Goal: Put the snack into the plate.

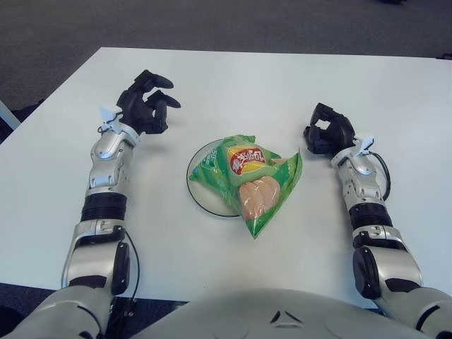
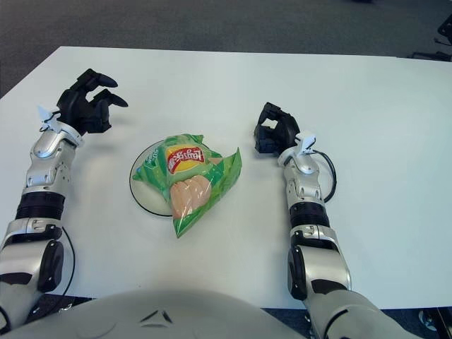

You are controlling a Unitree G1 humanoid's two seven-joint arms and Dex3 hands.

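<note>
A green snack bag [image 1: 249, 181] with a yellow and red logo lies across a white plate [image 1: 200, 185] at the table's middle. Its lower right part hangs past the plate's rim onto the table. My left hand [image 1: 147, 107] is left of the plate, low over the table, fingers relaxed and holding nothing. To the right of the bag my right hand [image 1: 326, 133] shows with its fingers curled and nothing in them.
The white table [image 1: 247, 85] stretches on all sides of the plate. Its far edge meets a dark floor [image 1: 226, 21]. My own torso fills the bottom of the view.
</note>
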